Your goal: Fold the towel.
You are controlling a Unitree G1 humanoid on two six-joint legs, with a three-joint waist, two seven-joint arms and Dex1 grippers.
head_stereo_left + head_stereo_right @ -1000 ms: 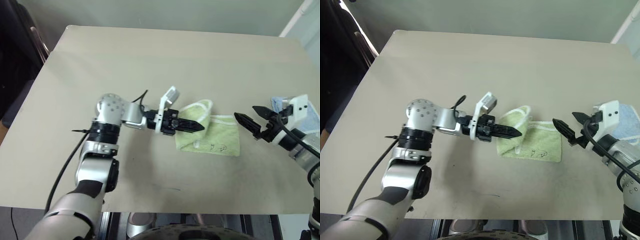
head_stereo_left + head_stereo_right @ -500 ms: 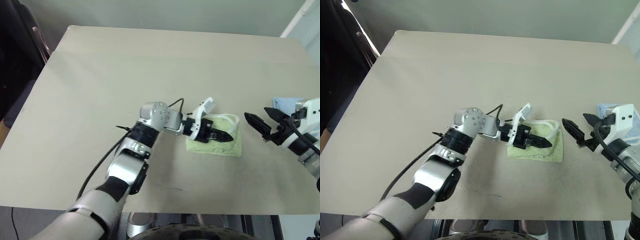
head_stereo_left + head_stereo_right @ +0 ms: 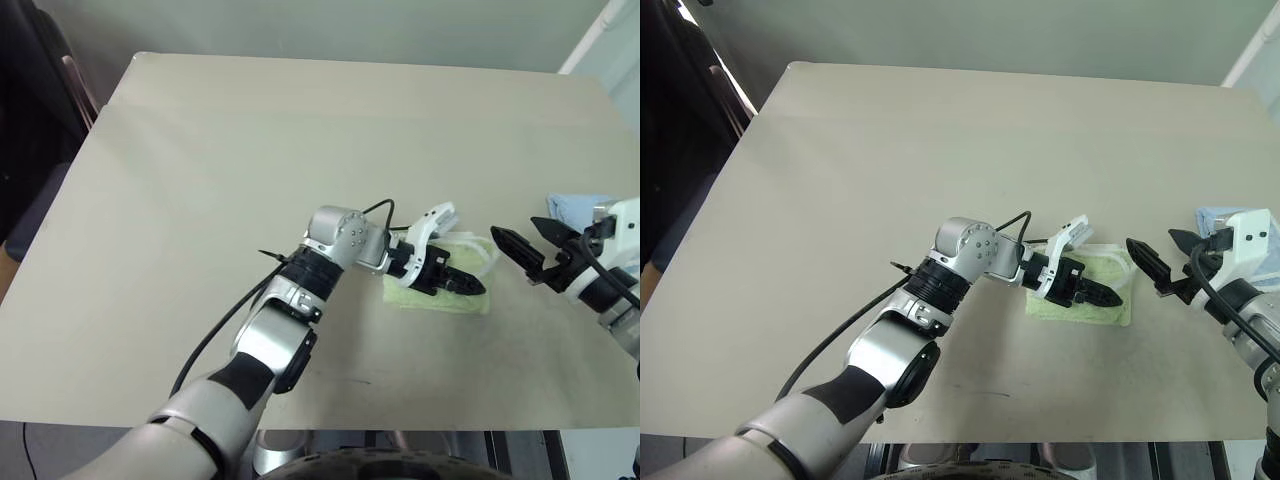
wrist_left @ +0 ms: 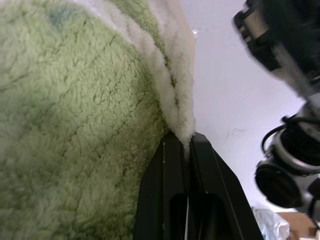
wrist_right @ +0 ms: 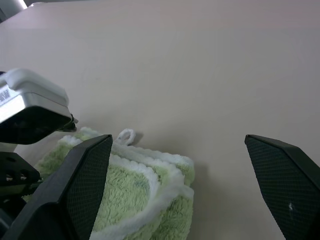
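While the left gripper (image 3: pixel 1110 297) pinches it, the towel (image 3: pixel 1110 312) shows no readable writing.

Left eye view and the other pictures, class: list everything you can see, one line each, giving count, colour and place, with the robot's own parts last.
towel: one, lime green with white stitched edging, folded on the table between the two grippers, its edge pinched by the left gripper.
loop tag: one, white, at the towel's edge.
cloth: one, pale blue, at the table's right edge behind the right gripper.
table: one, beige, under everything.
left gripper: one, black fingers, over the towel, shut on the towel's white edge.
right gripper: one, black fingers, just right of the towel, open and holding nothing.
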